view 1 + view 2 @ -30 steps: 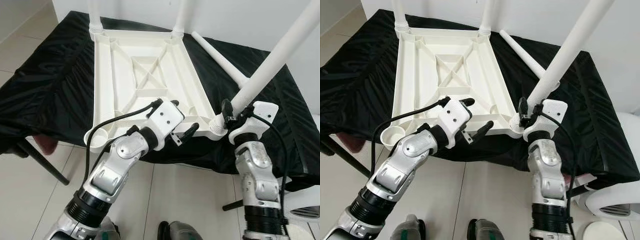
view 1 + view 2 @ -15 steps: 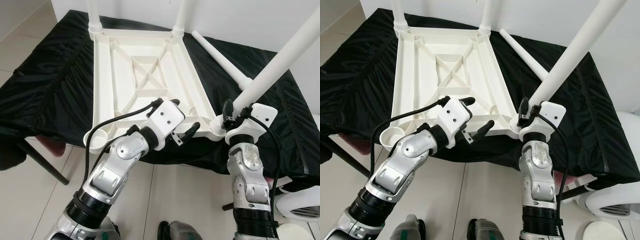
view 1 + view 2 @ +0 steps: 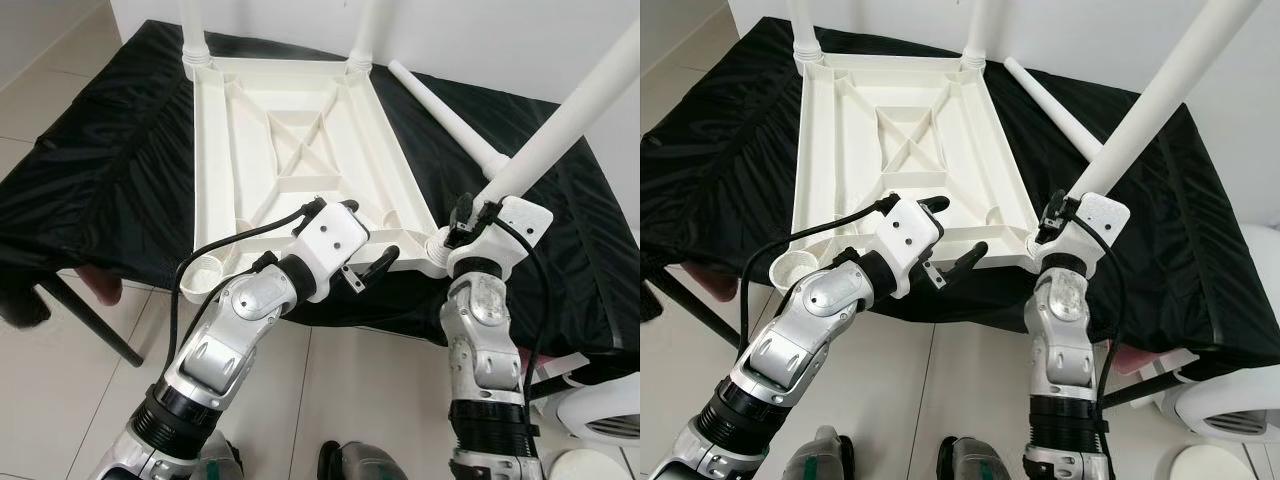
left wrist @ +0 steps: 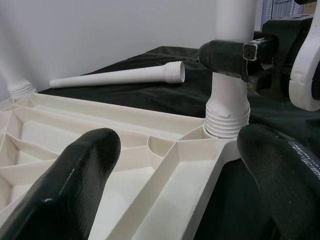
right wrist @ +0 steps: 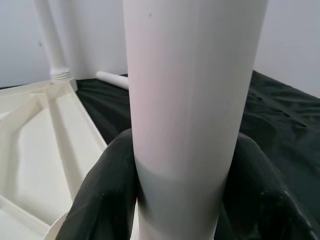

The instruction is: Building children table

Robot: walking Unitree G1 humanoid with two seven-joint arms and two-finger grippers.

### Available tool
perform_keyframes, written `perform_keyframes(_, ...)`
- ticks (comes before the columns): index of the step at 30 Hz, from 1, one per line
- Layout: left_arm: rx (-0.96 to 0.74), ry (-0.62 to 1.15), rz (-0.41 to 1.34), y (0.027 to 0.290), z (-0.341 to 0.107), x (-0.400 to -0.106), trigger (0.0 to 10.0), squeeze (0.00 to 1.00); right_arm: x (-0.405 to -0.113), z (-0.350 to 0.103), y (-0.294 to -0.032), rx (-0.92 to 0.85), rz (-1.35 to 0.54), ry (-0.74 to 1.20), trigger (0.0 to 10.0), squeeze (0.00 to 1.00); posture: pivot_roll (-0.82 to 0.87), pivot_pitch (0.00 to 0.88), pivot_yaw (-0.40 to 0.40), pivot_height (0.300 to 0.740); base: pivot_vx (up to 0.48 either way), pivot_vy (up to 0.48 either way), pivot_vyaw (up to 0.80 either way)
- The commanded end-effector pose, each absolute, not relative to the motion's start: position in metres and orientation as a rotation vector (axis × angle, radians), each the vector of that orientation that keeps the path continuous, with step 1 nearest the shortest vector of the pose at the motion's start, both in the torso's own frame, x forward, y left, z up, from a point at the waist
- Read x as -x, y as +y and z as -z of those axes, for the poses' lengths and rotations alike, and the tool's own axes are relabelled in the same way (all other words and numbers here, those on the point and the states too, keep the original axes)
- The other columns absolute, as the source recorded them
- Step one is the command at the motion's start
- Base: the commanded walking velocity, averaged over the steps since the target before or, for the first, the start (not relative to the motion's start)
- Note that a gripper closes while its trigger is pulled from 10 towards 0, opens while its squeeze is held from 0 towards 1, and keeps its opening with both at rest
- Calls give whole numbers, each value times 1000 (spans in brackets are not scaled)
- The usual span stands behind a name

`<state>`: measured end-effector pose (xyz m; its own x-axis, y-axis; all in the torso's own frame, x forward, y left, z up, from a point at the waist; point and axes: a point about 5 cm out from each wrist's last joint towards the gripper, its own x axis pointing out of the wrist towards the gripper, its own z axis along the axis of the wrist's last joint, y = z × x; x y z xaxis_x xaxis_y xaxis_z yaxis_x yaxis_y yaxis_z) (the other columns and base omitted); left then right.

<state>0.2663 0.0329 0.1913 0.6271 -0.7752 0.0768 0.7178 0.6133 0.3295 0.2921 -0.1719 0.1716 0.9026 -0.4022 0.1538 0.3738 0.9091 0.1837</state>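
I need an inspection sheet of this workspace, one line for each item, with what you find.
Surface: black cloth covers the work table, wrinkled at the robot's left.
Job's things: white tabletop lies upside down; two legs stand at its far corners; the third leg stands in the near right socket; the spare leg lies loose on the cloth.
Clutter: nothing seen on the cloth.
Grippers: left gripper open, at the tabletop's near edge; right gripper shut on the third leg near its threaded base.
Cables: black cable loops along the left arm.
Surroundings: tiled floor, white wall behind.
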Motion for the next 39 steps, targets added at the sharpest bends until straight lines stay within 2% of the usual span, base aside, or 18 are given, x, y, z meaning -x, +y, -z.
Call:
perform_keyframes(1, -279, -213, 883, 32, -190, -263, 10000, 0, -289, -147, -186, -127, 518, -78, 10000, 0, 53, 106, -88, 740, 0, 0, 0)
perform_keyframes(10, -278, -219, 870, 32, -192, -265, 10000, 0, -300, -148, -186, -103, 652, -77, 10000, 0, 62, 101, -94, 740, 0, 0, 0)
perform_keyframes(23, -277, -221, 862, 33, -193, -266, 10000, 0, -318, -142, -170, -140, 629, -37, 10000, 0, 64, 102, -94, 740, 0, 0, 0)
perform_keyframes(39, -272, -224, 864, 32, -193, -265, 10000, 0, -321, -133, -175, -180, 664, -17, 10000, 0, 62, 92, -95, 740, 0, 0, 0)
